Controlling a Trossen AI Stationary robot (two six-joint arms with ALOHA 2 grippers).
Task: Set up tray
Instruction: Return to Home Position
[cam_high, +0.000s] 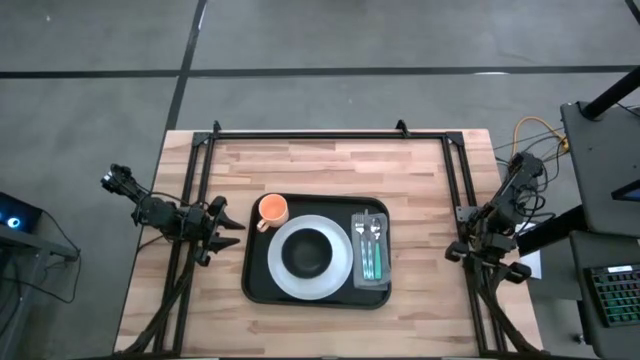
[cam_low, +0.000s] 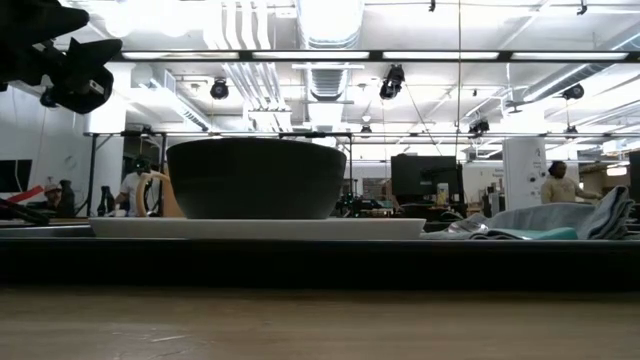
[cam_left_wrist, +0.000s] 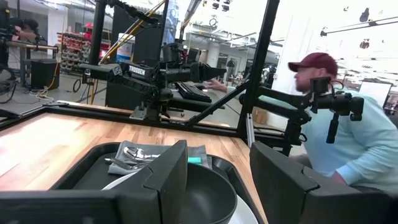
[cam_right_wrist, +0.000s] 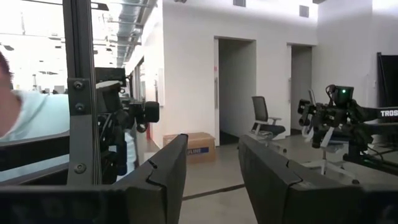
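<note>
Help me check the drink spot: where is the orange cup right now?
In the high view, the orange cup stands in the upper-left corner of the tray, on the left arm's side, close by the white plate.

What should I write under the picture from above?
Tray set with plate, bowl, orange cup and cutlery on a napkin; left hand part open and right hand part shut alongside.

Four cams, one table (cam_high: 420, 220).
High: overhead, straight down, whole table in frame. Low: table-top level, close to tray (cam_low: 320, 265) rim, facing room. L wrist: near, looks across tray over bowl (cam_left_wrist: 208, 193). R wrist: aimed off-table into room. Bowl shared by high, low, L wrist.
</note>
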